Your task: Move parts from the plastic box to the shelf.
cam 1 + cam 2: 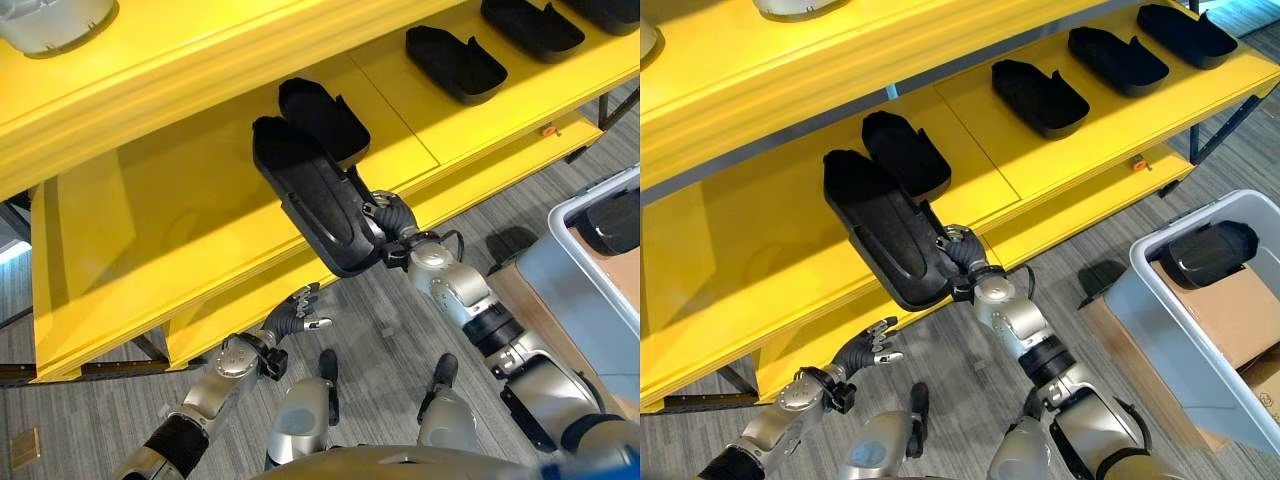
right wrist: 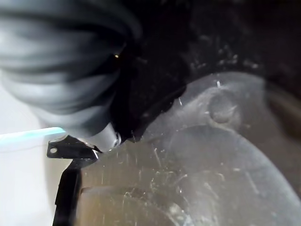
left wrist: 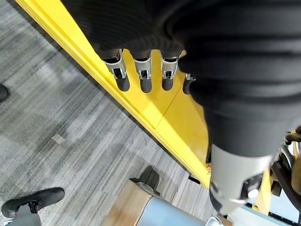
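My right hand (image 1: pixel 392 228) is shut on the near end of a long black moulded part (image 1: pixel 315 200), holding it over the yellow shelf (image 1: pixel 150 230). The part's far end lies beside another black part (image 1: pixel 320 115) resting on that shelf level. In the right wrist view the part's scratched dark surface (image 2: pixel 211 160) is pressed close against the hand. Several more black parts (image 1: pixel 455 62) lie in a row further right on the shelf. My left hand (image 1: pixel 295 318) hangs open below the shelf's front edge, its fingers (image 3: pixel 141 75) straight and holding nothing.
A grey plastic box (image 1: pixel 1200 330) stands on the floor at the right, with a black part (image 1: pixel 1205 252) and a cardboard sheet inside. A white object (image 1: pixel 50 22) sits on the upper shelf level. My black feet are on the grey carpet.
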{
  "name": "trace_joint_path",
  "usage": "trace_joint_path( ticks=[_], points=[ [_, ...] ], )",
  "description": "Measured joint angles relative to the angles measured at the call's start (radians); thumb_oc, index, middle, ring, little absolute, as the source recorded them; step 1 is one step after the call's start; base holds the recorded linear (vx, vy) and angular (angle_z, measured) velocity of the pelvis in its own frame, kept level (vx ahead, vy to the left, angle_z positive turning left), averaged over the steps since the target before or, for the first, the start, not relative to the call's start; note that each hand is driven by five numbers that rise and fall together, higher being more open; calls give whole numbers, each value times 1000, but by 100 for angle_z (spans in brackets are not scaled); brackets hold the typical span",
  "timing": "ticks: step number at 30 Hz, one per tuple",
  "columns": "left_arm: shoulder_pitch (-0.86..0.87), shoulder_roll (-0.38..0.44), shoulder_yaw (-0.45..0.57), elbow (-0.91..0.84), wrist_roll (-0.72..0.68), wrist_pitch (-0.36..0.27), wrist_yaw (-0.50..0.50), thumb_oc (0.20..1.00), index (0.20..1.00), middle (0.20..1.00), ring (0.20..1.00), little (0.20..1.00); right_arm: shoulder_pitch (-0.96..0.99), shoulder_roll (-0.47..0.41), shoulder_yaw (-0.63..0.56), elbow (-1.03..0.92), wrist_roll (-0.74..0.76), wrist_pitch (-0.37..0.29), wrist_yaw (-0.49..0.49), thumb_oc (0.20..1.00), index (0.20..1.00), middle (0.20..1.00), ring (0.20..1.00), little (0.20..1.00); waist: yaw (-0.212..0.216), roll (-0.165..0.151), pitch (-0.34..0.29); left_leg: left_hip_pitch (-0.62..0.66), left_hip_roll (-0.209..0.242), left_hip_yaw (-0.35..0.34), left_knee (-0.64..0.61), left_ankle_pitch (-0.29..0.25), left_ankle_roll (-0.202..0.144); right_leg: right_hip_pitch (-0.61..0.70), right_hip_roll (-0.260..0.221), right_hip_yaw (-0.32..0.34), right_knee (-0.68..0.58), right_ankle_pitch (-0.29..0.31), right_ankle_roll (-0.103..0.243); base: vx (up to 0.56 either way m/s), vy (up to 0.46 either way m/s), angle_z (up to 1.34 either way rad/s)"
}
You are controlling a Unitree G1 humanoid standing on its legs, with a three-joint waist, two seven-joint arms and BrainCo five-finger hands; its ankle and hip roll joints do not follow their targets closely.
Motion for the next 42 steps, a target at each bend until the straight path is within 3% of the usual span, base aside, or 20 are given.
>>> trace_joint_path(
  ticks=[4, 6, 8, 9, 12, 15, 21, 22, 24, 25, 27, 29, 31, 32, 36, 37, 38, 39, 40, 42],
  points=[
    [-45, -21, -3, -2, 1, -1, -12, 1000, 1000, 1000, 1000, 1000, 0, -25, -23, 0, -30, 1, -27, 200, 200, 200, 200, 200, -5, 12, 15, -54, -17, -8, 118, -64, 42, 26, -17, -9, 0, 20, 0, -78, 190, 21],
    [-77, -27, -17, -2, 1, -1, -28, 1000, 1000, 1000, 1000, 1000, 1, -28, -35, -5, -35, 1, -68, 200, 200, 200, 200, 200, -6, 23, 22, -63, -36, -44, 115, -69, 57, 27, -26, 17, 15, 58, -47, 100, 94, 61],
    [-72, -32, -27, 5, 3, 1, -47, 1000, 1000, 1000, 1000, 1000, 34, -31, -35, -34, -35, 1, -104, 200, 200, 200, 200, 200, -7, 33, 31, -36, -59, -127, 82, -37, 80, 17, 22, 98, 166, -75, -63, 131, 134, 92],
    [-46, -22, -25, 4, 3, 2, -53, 1000, 1000, 1000, 1000, 1000, 63, -22, -16, -54, -32, 1, -112, 200, 200, 200, 200, 200, -2, 32, 30, 10, -38, -149, 0, 7, 86, 6, 134, 154, 263, -190, -54, 104, 114, 74],
    [40, -17, 1, -4, 4, 14, -48, 1000, 1000, 1000, 1000, 1000, 57, -15, 21, -93, -32, 6, -96, 200, 200, 200, 200, 200, 26, 26, 26, 72, -46, -125, -132, 74, 71, -49, 273, 71, 291, -252, -68, 40, -17, 0],
    [-2, -19, -31, 6, 35, 24, -43, 1000, 1000, 1000, 1000, 1000, -5, -37, 14, 1, -33, 11, -92, 200, 200, 200, 200, 200, -5, 43, 19, 25, -62, -169, -146, 96, 49, -43, 340, 90, 164, -226, -141, -123, -151, 21],
    [-74, -36, -17, 10, 40, 10, -50, 1000, 1000, 1000, 1000, 1000, -9, -101, 0, 69, -38, 7, -65, 200, 200, 200, 200, 200, -11, 69, 32, -11, -45, -187, -146, 113, 23, -57, 359, 79, 144, -218, -154, -65, -149, 14],
    [-77, -37, -17, 10, 42, 10, -51, 1000, 1000, 1000, 1000, 1000, -9, -101, 0, 65, -38, 2, -65, 200, 200, 200, 200, 200, -22, 80, 38, -19, -44, -189, -146, 120, 13, -56, 358, 69, 144, -219, -154, -76, -125, 36],
    [-105, -44, -22, 11, 44, 12, -69, 1000, 1000, 1000, 1000, 1000, -5, -113, 4, 43, -45, 0, -69, 200, 200, 200, 200, 200, -65, 99, 46, -33, -32, -122, -181, 150, -73, -48, 325, -2, 142, -219, -180, -70, -34, 86],
    [-119, -46, -24, 8, 44, 11, -80, 1000, 1000, 1000, 1000, 1000, -7, -113, 3, 40, -54, 0, -70, 200, 200, 200, 200, 200, -68, 103, 50, -37, -4, -37, -163, 111, -38, -48, 318, -31, 148, -223, -224, -49, 31, 78],
    [-149, -46, -35, 9, 46, 11, -89, 1000, 1000, 1000, 1000, 1000, -12, -103, 2, 30, -70, 0, -66, 200, 200, 200, 200, 200, -59, 84, 73, -66, 37, 10, -29, 77, -2, -61, 292, -33, 190, -249, -242, -48, 186, 27],
    [-146, -51, -46, 8, 46, 13, -93, 1000, 1000, 1000, 1000, 1000, -42, -87, 5, 56, -75, 6, -38, 200, 200, 200, 200, 200, -64, 88, 80, -64, 66, -122, 36, 63, -42, -79, 283, -1, 230, -268, -217, 9, 343, -11],
    [-144, -57, -48, 7, 43, 12, -92, 1000, 1000, 1000, 1000, 1000, -70, -78, 5, 59, -76, 9, -22, 200, 200, 200, 200, 200, -66, 91, 81, -29, 111, -168, -14, 63, -47, -121, 270, 43, 280, -289, -204, 39, 440, -39],
    [-150, -59, -49, 16, 42, 16, -90, 1000, 1000, 1000, 1000, 1000, -96, -76, 5, 80, -76, 15, -10, 200, 200, 200, 200, 200, -83, 96, 87, -25, 146, -226, -32, 74, -80, -127, 267, 46, 287, -285, -202, 13, 381, -35],
    [-156, -65, -57, 11, 34, 14, -88, 1000, 1000, 1000, 1000, 1000, -143, -100, 18, 96, -80, 32, 7, 200, 200, 200, 200, 200, -79, 83, 98, -29, 252, -282, -50, 101, -102, -232, 185, 178, 425, -317, -165, -21, 543, -58],
    [-154, -67, -57, 12, 31, 12, -87, 1000, 1000, 1000, 1000, 1000, -144, -112, 31, 86, -87, 30, 8, 200, 200, 200, 200, 200, -89, 83, 97, -34, 249, -302, -47, 106, -102, -249, 167, 213, 444, -317, -149, -38, 606, -54],
    [-151, -77, -58, 13, 28, 12, -86, 1000, 1000, 1000, 1000, 1000, -160, -130, 47, 93, -90, 32, 15, 200, 200, 200, 200, 200, -90, 83, 95, -24, 234, -326, -53, 110, -94, -264, 138, 259, 456, -306, -103, -62, 501, -87],
    [-148, -111, -64, 10, 21, 7, -76, 1000, 1000, 1000, 1000, 1000, -183, -161, 67, 91, -106, 35, 22, 200, 200, 200, 200, 200, -92, 117, 77, -17, 186, -315, -49, 103, -71, -296, 102, 334, 460, -285, -24, -167, 634, -71],
    [-185, -124, -65, 13, 21, 7, -54, 1000, 1000, 1000, 1000, 1000, -192, -193, 61, 68, -114, 35, 14, 200, 200, 200, 200, 200, -102, 114, 76, -62, 92, -276, 22, -27, -106, -295, 12, 374, 396, -213, -15, -230, 652, -53],
    [-190, -142, -65, 40, 19, -6, -39, 1000, 1000, 1000, 1000, 1000, -193, -165, 74, 117, -102, 30, 22, 200, 200, 200, 200, 200, -74, 129, 67, -100, 56, -262, 85, -21, -102, -288, 8, 309, 404, -154, 11, -213, 551, 5]
  ],
)
